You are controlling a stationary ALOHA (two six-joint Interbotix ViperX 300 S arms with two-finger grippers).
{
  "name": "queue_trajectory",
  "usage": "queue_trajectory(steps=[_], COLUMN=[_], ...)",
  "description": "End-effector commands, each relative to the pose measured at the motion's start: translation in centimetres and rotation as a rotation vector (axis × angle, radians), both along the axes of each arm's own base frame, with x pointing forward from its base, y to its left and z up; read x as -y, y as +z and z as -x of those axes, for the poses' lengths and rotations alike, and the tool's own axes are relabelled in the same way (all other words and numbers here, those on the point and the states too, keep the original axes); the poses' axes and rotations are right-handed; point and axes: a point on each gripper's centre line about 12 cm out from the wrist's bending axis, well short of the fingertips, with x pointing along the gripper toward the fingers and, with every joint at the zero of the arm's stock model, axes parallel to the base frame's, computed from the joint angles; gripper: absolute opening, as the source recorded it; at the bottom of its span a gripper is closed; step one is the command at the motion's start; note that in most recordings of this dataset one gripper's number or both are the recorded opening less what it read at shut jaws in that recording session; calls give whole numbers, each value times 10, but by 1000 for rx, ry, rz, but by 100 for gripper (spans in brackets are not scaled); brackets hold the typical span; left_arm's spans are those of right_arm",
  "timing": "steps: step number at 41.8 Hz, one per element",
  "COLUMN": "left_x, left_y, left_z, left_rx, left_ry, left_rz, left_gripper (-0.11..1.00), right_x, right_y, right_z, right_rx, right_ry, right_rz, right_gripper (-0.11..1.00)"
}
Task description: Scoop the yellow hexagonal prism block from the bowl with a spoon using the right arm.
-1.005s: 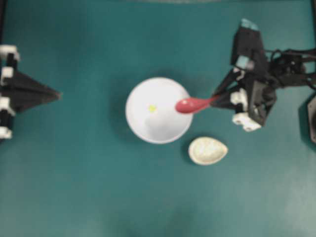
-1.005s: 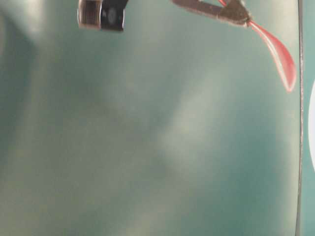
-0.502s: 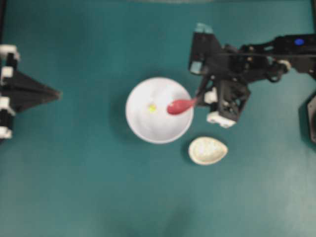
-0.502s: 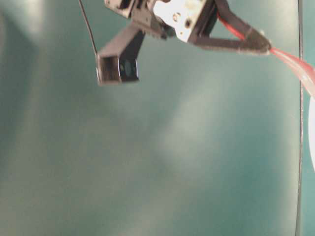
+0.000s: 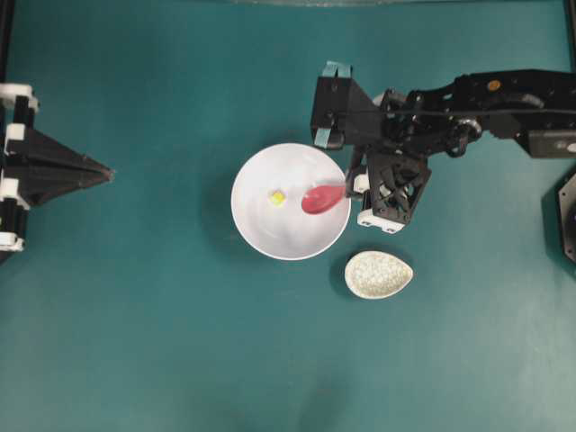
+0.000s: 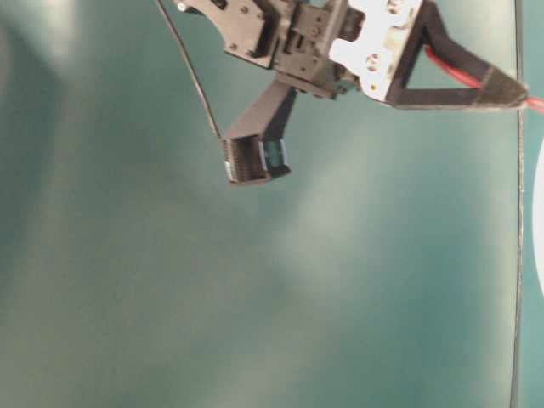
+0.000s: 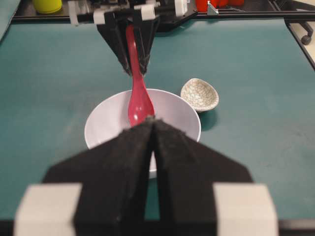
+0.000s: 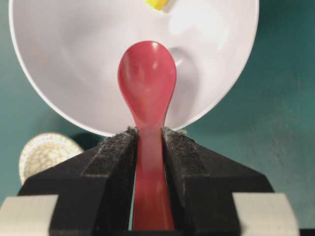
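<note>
Yellow block (image 5: 277,197) lies inside your white bowl (image 5: 261,234), centre of the overhead frame, just left of the pink-red spoon (image 5: 318,199). Your right gripper (image 8: 147,142) pinches the spoon's handle, scoop over the bowl's right half. Speckled dish (image 5: 379,274) sits lower right. Your left gripper (image 7: 153,129) has fingers pressed together, at far left.

block (image 5: 277,197) in bowl (image 5: 261,238), spoon (image 5: 319,200) above bowl, dish (image 5: 379,274) beside bowl
</note>
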Motion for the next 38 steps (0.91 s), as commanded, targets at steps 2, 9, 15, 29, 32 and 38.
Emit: queue_trajectory(steps=[2, 9, 15, 29, 32, 38], left_x=[0, 0, 0, 0, 0, 0], left_y=[7, 7, 8, 9, 8, 8], left_z=[-3, -3, -3, -3, -3, -3], left_rx=[18, 20, 20, 25, 23, 23], left_ry=[-1, 1, 0, 0, 0, 0], left_rz=[-3, -2, -2, 2, 3, 3], left_gripper=[1, 1, 1, 1, 1, 1], right_x=[3, 5, 6, 8, 9, 8], right_y=[7, 2, -1, -7, -8, -7], right_z=[-8, -14, -17, -23, -24, -28], right_rx=[47, 67, 85, 98, 104, 123], right_ry=[-8, -17, -23, -33, -35, -33], right_rz=[13, 22, 29, 35, 37, 44], right_gripper=[22, 22, 22, 22, 22, 22])
